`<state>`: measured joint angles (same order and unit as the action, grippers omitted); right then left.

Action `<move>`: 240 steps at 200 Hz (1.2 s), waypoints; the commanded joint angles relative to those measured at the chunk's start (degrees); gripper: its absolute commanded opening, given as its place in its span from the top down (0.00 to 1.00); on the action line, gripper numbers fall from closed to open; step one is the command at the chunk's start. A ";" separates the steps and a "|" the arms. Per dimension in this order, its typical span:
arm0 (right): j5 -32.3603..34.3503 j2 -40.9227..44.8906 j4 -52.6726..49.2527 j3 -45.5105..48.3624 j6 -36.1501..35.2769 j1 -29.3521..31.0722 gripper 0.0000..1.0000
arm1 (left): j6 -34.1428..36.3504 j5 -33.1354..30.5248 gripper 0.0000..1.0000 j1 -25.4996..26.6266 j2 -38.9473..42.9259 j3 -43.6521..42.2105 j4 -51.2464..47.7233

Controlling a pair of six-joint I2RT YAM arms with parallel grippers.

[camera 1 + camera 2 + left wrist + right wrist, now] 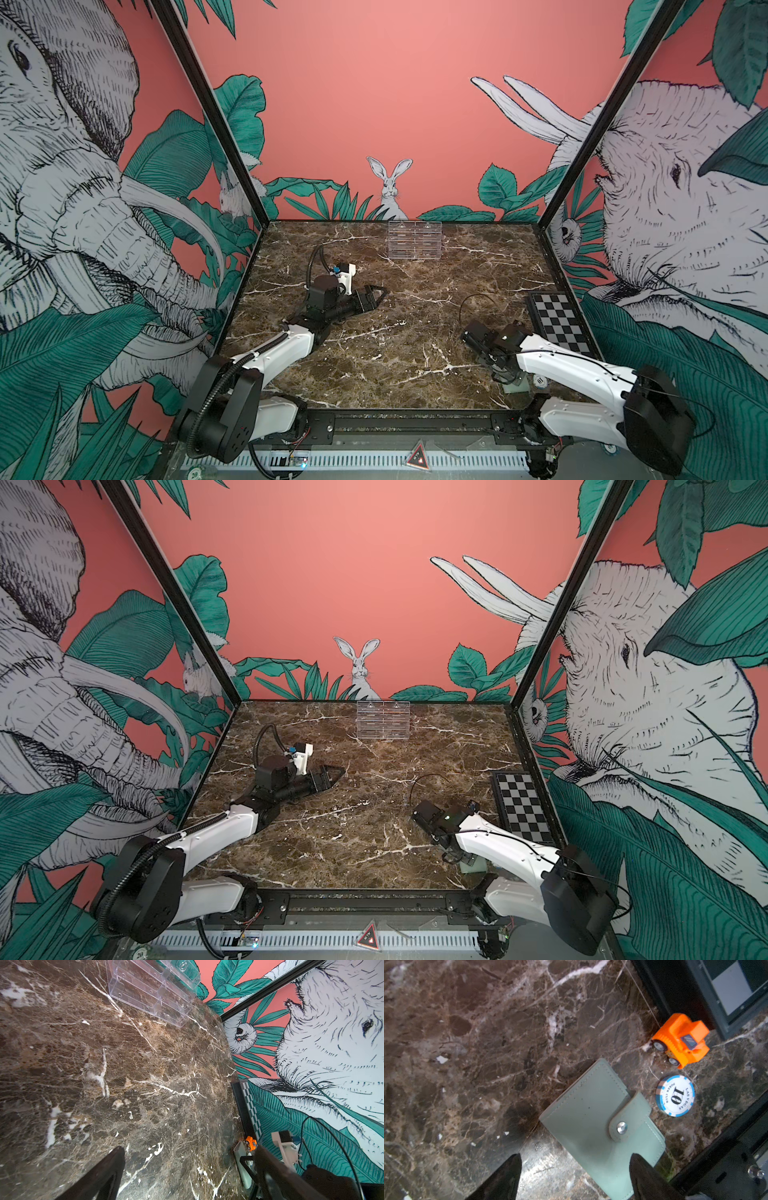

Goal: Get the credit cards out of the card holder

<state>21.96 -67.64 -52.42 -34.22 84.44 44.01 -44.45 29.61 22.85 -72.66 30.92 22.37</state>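
Right fingers [648, 1178] over card holder [591, 1118]; chip [675, 1095]: "LAS VEGAS POKER CLUB 10".

The chip [675, 1095] at the right of the right wrist view reads "LAS VEGAS", "POKER CLUB" and "10"; another disc [194, 472], bottom left in a top view, reads "20".

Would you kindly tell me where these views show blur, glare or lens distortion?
Right wrist view: the right gripper is soft and dark, and glare brightens the marble table beside the card holder; left wrist view: fisheye bends the table's edge and the left gripper is out of focus; both top views: evenly lit, sharp, frame posts splayed by the wide lens.
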 commanded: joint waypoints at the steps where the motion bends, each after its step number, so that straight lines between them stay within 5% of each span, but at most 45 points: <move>1: -1.93 0.53 3.32 3.31 1.89 -0.66 0.19 | -0.86 0.63 0.03 0.44 -0.12 0.36 1.85; 86: -9.50 0.96 19.01 7.07 -0.30 0.36 0.20 | -0.47 0.37 0.03 0.87 0.05 -0.24 1.46; 155: -10.87 -4.05 23.80 0.97 0.06 5.20 0.20 | -0.38 0.19 0.03 1.19 -0.42 0.11 0.72; 240: -6.52 2.22 12.29 -3.09 -3.43 6.26 0.19 | -0.05 -0.47 0.03 1.76 0.44 0.20 -0.49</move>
<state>13.08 -68.20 -34.44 -36.29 82.15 49.93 -44.80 29.52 24.12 -73.28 30.92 22.41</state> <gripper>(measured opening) 0.807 0.973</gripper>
